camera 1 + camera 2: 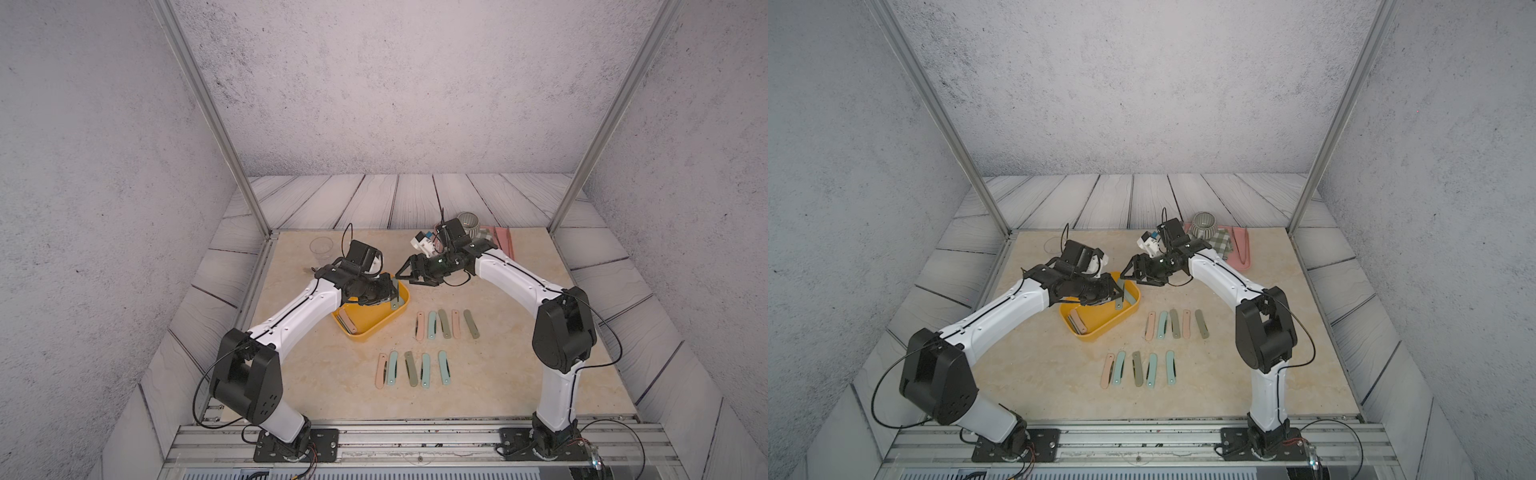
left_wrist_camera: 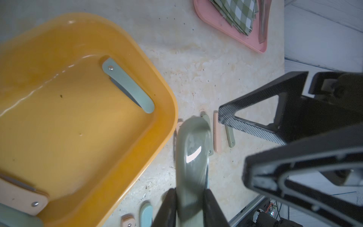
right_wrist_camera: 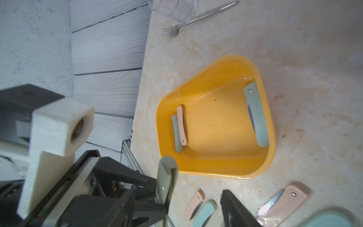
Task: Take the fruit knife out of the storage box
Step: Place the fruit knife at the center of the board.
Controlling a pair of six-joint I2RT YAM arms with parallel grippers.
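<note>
Grey walls (image 1: 395, 83) and 2 aluminium posts (image 1: 217, 124) rise beyond the right gripper (image 1: 405, 279). Beneath it lies a beige marble tabletop (image 1: 332, 399), bordered by wood-grain panels (image 1: 374, 199).

We find the tightest spot over the far end of the box (image 1: 361, 336), where the left gripper (image 1: 392, 294), clamped on an olive knife (image 1: 395, 304), sits just beside the spread jaws of the right gripper (image 1: 404, 279); two rows of knives (image 1: 445, 324) fill the table (image 1: 328, 374) to the right of it; the near-left stretch and far middle lie open to us.
</note>
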